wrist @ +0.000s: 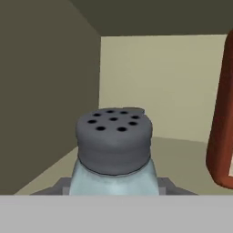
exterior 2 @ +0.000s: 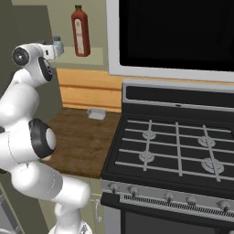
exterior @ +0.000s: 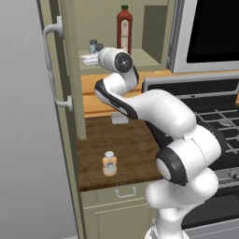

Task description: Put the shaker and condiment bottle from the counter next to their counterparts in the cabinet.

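One shaker (wrist: 113,150) sits right in front of the hand camera, its grey perforated cap and pale-blue body rising from between the dark finger tips, so the hand (exterior: 88,59) appears closed on it, jaws narrow around the small body, inside the cabinet (exterior: 156,32) just above the shelf. In the left base view a second pale-blue shaker (exterior: 93,45) stands on the shelf just behind the hand, toward the left wall, and the tall dark-red bottle (exterior: 124,29) stands further right. In the hand view that red bottle (wrist: 221,118) shows at the right edge, close to the held shaker but apart from it. The step in hand looks like the setting-down of the shaker next to its twin. To do it well, the hand should lower straight until the base meets the shelf, keep the shaker upright, and stay away from the red bottle, which looks tall enough to tip easily. The jaws should part only once the base rests flat, then the hand should draw back along the line of its approach so the fingers do not drag either shaker. The condiment bottle (exterior: 109,164) stands upright near the front edge of the bench (exterior: 135,144), not yet moved, with a small pale tray (exterior: 119,118) behind it near the wall.
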Robot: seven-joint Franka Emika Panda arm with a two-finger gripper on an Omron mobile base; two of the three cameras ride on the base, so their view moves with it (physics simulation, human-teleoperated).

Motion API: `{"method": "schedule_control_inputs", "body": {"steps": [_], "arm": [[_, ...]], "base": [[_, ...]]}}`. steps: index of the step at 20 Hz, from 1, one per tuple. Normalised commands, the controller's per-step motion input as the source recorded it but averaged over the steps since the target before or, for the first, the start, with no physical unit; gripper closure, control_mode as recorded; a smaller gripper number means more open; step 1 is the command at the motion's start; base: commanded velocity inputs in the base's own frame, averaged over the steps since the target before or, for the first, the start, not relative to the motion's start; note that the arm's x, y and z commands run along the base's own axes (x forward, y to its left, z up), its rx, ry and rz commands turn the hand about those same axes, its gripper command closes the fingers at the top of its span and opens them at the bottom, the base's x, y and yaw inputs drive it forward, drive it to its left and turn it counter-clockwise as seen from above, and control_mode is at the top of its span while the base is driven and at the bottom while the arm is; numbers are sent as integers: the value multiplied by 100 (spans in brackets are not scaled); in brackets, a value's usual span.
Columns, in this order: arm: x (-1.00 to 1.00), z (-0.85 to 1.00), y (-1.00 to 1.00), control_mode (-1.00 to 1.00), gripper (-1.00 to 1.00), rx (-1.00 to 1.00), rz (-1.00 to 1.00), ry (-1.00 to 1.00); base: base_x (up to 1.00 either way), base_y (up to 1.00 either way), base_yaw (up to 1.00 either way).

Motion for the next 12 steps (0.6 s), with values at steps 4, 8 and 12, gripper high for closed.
{"method": "schedule_control_inputs", "body": {"steps": [4, 8, 12], "arm": [[-2, 0, -27, -100, 100, 18, 0, 1], [-4, 0, -29, -100, 100, 17, 0, 0], [0, 0, -3, -100, 100, 7, 0, 0]], "base": [[0, 0, 0], [0, 0, 0], [0, 0, 0]]}}
